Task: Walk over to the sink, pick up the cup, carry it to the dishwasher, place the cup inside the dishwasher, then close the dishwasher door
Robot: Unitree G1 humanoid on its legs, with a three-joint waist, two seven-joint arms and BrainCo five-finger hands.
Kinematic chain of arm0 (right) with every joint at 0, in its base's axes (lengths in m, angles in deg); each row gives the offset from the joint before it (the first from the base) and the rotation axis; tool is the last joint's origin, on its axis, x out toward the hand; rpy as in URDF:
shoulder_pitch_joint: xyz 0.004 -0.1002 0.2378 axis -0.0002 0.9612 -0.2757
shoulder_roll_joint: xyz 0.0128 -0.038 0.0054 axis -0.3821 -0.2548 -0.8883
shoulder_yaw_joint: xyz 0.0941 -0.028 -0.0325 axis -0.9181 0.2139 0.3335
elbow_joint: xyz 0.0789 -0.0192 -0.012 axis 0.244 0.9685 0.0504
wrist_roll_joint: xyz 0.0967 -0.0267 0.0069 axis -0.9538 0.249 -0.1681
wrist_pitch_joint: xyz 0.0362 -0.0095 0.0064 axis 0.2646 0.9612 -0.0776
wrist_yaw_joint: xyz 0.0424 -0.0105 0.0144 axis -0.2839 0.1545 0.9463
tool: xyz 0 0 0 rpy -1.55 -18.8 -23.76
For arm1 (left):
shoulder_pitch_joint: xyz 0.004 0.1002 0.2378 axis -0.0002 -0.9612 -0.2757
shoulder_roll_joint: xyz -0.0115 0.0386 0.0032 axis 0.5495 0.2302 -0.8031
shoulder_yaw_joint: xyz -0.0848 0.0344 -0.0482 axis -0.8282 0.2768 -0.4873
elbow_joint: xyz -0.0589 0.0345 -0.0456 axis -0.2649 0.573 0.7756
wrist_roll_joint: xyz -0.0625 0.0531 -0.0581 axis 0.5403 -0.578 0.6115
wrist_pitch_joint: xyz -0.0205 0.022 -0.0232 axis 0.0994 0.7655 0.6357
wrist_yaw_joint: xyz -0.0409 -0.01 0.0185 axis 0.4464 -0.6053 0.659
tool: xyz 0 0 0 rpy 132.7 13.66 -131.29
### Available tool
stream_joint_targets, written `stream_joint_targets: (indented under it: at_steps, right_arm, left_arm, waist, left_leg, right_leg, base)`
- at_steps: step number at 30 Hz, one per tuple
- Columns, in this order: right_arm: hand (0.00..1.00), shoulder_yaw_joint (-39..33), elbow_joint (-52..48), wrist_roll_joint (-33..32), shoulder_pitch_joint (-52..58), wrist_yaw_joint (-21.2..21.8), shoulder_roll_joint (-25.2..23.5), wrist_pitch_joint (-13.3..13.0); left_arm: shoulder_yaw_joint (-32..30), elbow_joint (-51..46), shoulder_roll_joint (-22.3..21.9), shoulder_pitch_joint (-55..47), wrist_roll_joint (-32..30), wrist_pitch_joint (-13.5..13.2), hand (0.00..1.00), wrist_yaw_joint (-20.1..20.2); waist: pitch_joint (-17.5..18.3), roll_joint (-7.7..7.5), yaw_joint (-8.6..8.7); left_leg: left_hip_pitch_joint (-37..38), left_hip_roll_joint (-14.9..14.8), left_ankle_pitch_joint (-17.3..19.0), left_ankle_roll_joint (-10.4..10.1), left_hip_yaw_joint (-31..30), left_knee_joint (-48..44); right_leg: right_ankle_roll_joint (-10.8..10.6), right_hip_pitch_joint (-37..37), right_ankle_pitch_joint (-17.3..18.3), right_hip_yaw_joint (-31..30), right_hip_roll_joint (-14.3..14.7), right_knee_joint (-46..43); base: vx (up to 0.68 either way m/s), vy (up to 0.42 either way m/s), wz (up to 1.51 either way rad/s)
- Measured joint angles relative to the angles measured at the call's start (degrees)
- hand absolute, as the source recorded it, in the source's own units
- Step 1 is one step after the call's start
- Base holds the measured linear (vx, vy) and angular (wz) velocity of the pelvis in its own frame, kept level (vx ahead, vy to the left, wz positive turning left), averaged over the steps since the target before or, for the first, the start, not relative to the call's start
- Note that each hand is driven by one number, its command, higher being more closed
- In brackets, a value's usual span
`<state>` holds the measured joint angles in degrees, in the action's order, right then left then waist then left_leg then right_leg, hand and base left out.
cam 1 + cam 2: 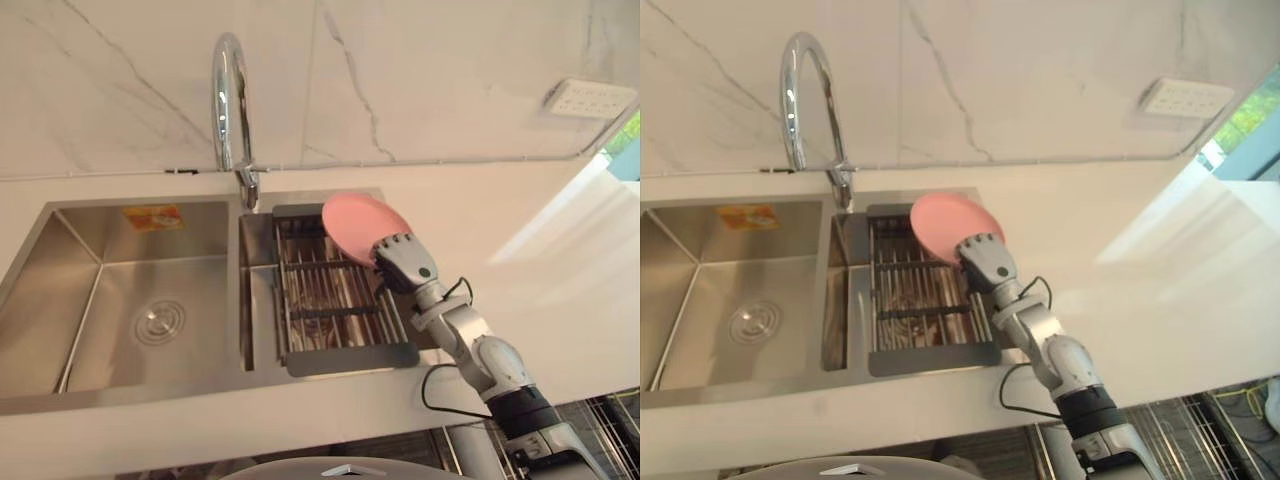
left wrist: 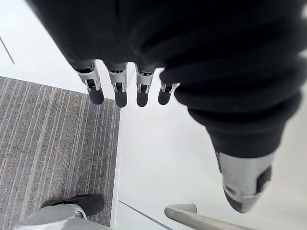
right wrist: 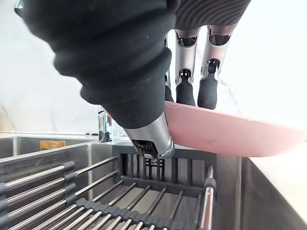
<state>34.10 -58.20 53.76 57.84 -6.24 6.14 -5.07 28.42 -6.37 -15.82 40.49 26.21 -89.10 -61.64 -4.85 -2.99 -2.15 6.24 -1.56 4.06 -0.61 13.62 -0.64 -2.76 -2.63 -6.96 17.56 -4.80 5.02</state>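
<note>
Your left hand [image 2: 118,93] hangs with straight, relaxed fingers over a grey striped floor [image 2: 48,143]. Your right hand [image 1: 405,262] pinches a pink dish [image 1: 352,225], fingers on top of its rim and thumb underneath. You hold the dish tilted over the far right corner of the drying rack [image 1: 330,300] in the sink [image 1: 60,300]. An orange sticker [image 1: 152,216] is on the left basin's back wall, its print too small to read. Behind it stands the curved tap [image 1: 228,100], with a white socket [image 1: 590,98] on the marble wall.
</note>
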Motion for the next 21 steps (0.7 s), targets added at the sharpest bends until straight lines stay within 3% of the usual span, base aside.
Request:
stream_joint_targets:
  at_steps: [10, 18, 19, 20, 21]
  right_arm:
    - [1.00, -2.7, -4.0, -1.3, 1.2, 0.4, 0.2, 0.0]
    - [1.00, -6.1, -4.0, -1.2, 1.3, 0.7, 1.5, -0.3]
    - [1.00, -6.3, -4.0, -1.2, 1.2, 0.7, 1.5, -0.4]
    - [1.00, -6.5, -4.0, -1.1, 1.2, 0.7, 1.7, -1.0]
    - [1.00, -7.3, -4.9, -1.1, 1.3, 0.5, 2.2, -1.6]
  left_arm:
    - [0.0, -0.6, 0.0, -0.5, 1.2, -0.6, 0.00, -0.3]
    - [0.0, -1.8, -0.9, -0.7, 2.2, -4.1, 0.00, -1.1]
    - [-0.1, -1.8, -1.0, -0.9, 2.2, -4.4, 0.00, -1.1]
    - [-0.1, -1.7, -1.2, -1.7, 2.2, -4.9, 0.00, -1.0]
    - [-0.1, -1.8, -1.1, -0.9, 2.1, -5.3, 0.00, -1.0]
  waist:
    - [-0.1, 1.11, 0.26]
    - [-0.1, 1.29, 0.74]
    - [-0.1, 1.28, 0.61]
    - [-0.2, 1.38, 0.20]
    - [-0.8, 1.62, 1.98]
  left_leg:
    - [0.6, 0.2, -0.1, 0.0, -2.0, 1.0]
    - [0.3, 0.8, -2.2, 0.2, -6.3, 2.9]
    - [0.5, 0.7, -1.4, 0.3, -6.1, 1.9]
    - [-1.1, 0.3, 2.1, 0.5, -5.5, -4.5]
    - [-4.3, -0.1, 4.2, 0.7, -7.2, -10.1]
  right_leg:
    - [-0.4, -1.4, 0.6, 1.3, 0.0, -0.4]
    - [-0.7, -2.3, 1.5, 5.6, -0.7, -0.4]
    - [-0.7, -2.7, 1.7, 5.3, -0.7, -0.4]
    - [-0.6, -3.1, 2.5, 4.3, -0.8, -1.1]
    - [-0.5, -2.1, 4.4, 4.0, -0.8, -2.8]
  base:
    - [0.00, 0.004, 0.09]
    - [0.01, 0.000, 0.30]
    - [0.05, 0.032, -0.12]
    - [0.04, 0.039, 0.14]
    - [-0.06, 0.081, -0.02]
